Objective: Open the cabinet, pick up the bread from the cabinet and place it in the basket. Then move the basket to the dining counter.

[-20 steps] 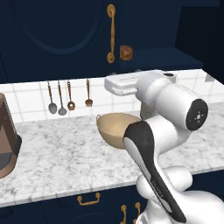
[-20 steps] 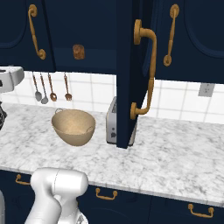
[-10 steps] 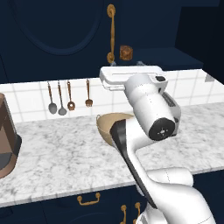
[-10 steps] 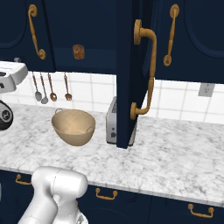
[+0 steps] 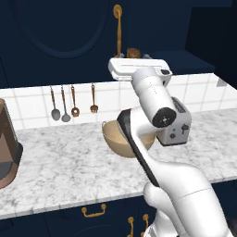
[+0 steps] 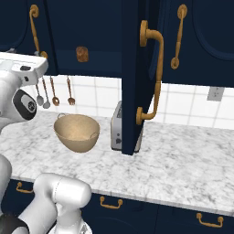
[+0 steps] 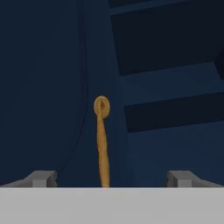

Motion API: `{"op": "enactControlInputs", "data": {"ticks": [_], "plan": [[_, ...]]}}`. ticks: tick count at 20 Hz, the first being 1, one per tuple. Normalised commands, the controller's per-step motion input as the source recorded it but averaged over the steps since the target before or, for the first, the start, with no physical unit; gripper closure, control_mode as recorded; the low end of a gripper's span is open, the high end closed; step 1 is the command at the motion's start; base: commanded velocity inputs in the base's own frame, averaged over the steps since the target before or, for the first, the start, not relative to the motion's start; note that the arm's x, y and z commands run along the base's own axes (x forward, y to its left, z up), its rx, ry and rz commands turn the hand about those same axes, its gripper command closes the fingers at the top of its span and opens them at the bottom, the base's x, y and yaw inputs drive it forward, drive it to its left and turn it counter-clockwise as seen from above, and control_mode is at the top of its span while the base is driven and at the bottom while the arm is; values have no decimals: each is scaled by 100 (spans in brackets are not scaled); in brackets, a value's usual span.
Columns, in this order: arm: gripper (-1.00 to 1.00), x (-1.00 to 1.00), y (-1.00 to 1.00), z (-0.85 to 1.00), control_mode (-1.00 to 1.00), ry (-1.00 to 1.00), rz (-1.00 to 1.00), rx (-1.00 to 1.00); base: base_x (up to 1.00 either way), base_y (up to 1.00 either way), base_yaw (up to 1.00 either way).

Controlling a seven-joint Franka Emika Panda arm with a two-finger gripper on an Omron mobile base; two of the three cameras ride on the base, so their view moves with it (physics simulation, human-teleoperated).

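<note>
The navy cabinet [image 6: 132,68] has its right door swung out towards me, brass handle [image 6: 154,77] facing the room. The left door [image 5: 55,37] is closed. The bread [image 5: 134,53], a small brown lump, sits on the bottom shelf just inside the opening [image 6: 82,53]. Raised in front of that shelf is my white hand [image 5: 139,69], a little below the bread. My gripper [image 7: 113,179] is open and empty, facing the closed door's brass handle [image 7: 102,144]. The tan basket [image 6: 77,132] stands on the worktop below, partly behind my arm [image 5: 115,139]. The dining counter is out of view.
A silver toaster [image 5: 178,125] stands right of the basket, half hidden by the open door [image 6: 117,128]. Several utensils [image 5: 74,104] hang on the tiled wall. A brown appliance [image 5: 7,148] sits at the far left of the marbled worktop [image 6: 183,160].
My arm has lifted the hand from above the basket towards the cabinet's bottom shelf and turned it to face the cabinet. Bread, basket and doors have not moved.
</note>
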Motion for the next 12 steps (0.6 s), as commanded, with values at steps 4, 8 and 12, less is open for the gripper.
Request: {"op": "enactControlInputs", "data": {"ticks": [4,8,12], "plan": [[-100,63,8,2,-100,0,0,0,0,0,0],[-100,47,28,0,-100,0,-4,-1,0,0,0],[-100,41,35,8,-100,0,-9,-2,0,0,0]]}}
